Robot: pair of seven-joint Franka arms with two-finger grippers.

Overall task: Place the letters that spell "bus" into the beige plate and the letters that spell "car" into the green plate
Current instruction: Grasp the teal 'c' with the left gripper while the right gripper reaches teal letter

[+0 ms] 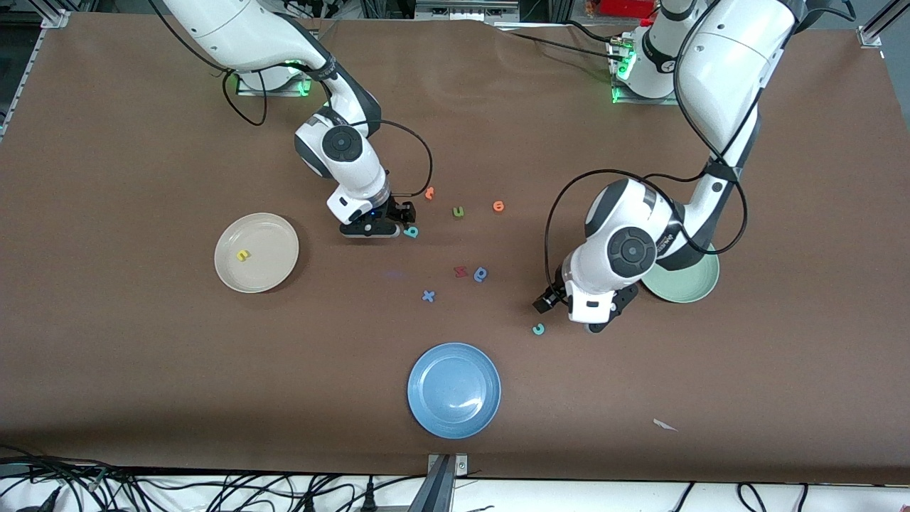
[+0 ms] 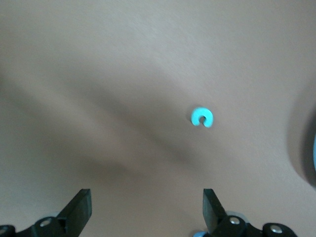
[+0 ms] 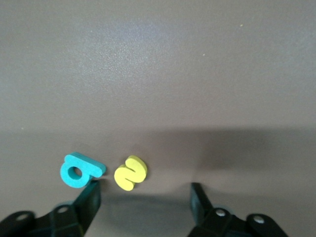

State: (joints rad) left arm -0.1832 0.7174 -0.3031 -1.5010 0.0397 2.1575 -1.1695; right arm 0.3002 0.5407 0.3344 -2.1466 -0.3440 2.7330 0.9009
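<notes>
Two letters sit right at my right gripper [image 3: 143, 202]: its fingers stand apart, low over the table, and the yellow s [image 3: 130, 172] lies just ahead of the gap, off-centre toward the finger beside which the teal b [image 3: 79, 169] rests, long axis slanting across the opening. I judge a small sideways shift is needed before closing, or the b gets nudged. The beige plate [image 1: 274, 274], one yellow letter [image 1: 243, 254] in it, lies toward the right arm's end. My left gripper [image 2: 147, 210] hangs open over the table, the teal c [image 2: 201, 117] ahead; green plate [image 1: 693, 288] beside that arm.
</notes>
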